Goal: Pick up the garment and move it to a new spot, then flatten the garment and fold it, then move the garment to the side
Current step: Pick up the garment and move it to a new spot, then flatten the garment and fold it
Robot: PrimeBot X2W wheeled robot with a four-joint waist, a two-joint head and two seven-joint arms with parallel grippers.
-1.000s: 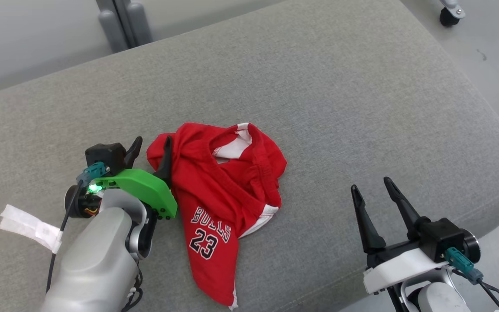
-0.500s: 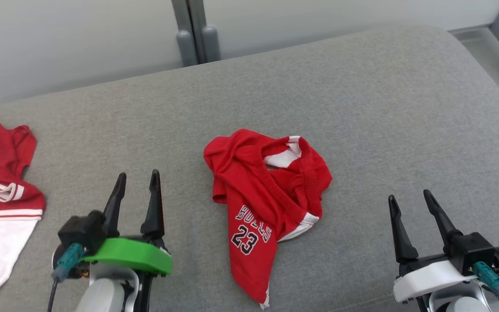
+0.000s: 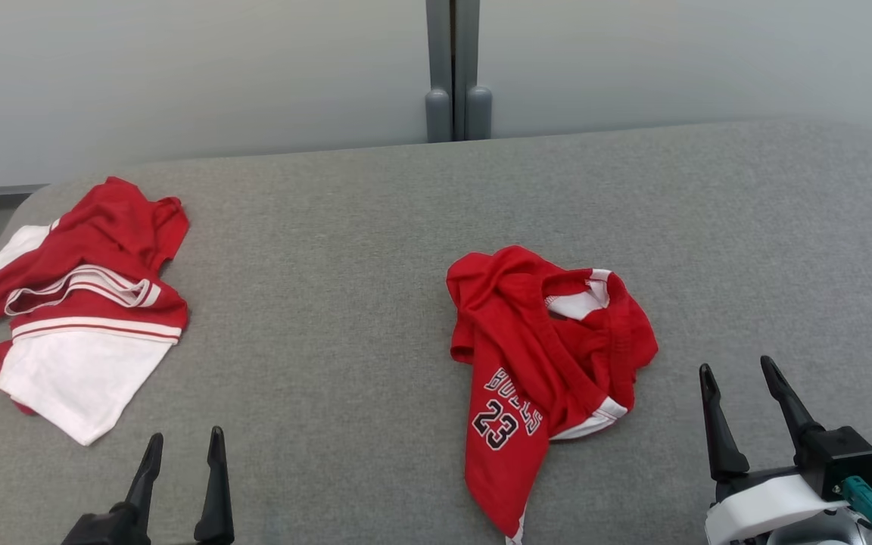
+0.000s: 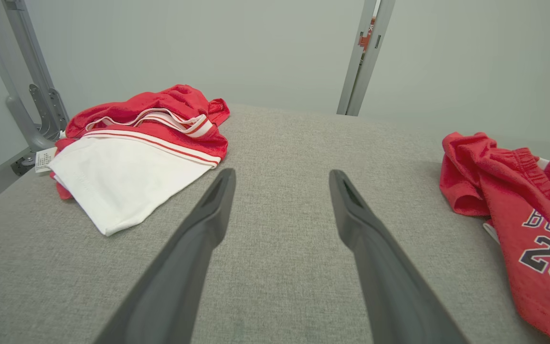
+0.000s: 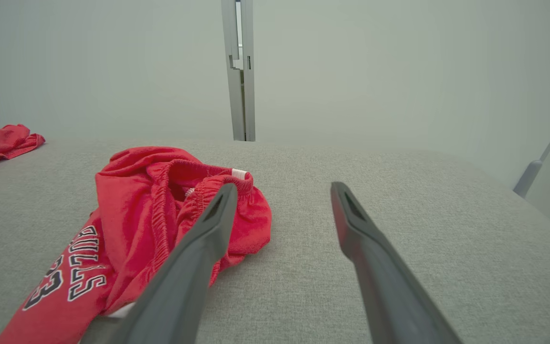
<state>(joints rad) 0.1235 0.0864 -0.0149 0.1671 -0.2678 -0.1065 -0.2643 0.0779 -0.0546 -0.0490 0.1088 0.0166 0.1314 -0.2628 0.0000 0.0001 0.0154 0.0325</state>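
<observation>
The left jaws had let go of the red Bulls garment [image 3: 542,341] and drawn back well apart, open and empty; the right jaws stayed open near it.

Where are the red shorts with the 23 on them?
In the head view the red Bulls shorts lie crumpled right of the middle of the grey cushion, just left of the right gripper, far from the red-and-white garment at left.

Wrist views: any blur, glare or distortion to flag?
Left wrist view: even light, no glare; frame post leans from the wide-angle lens. Right wrist view: red garment lettering sharp, no blur. Head view: only faint shadows under the garment.
</observation>
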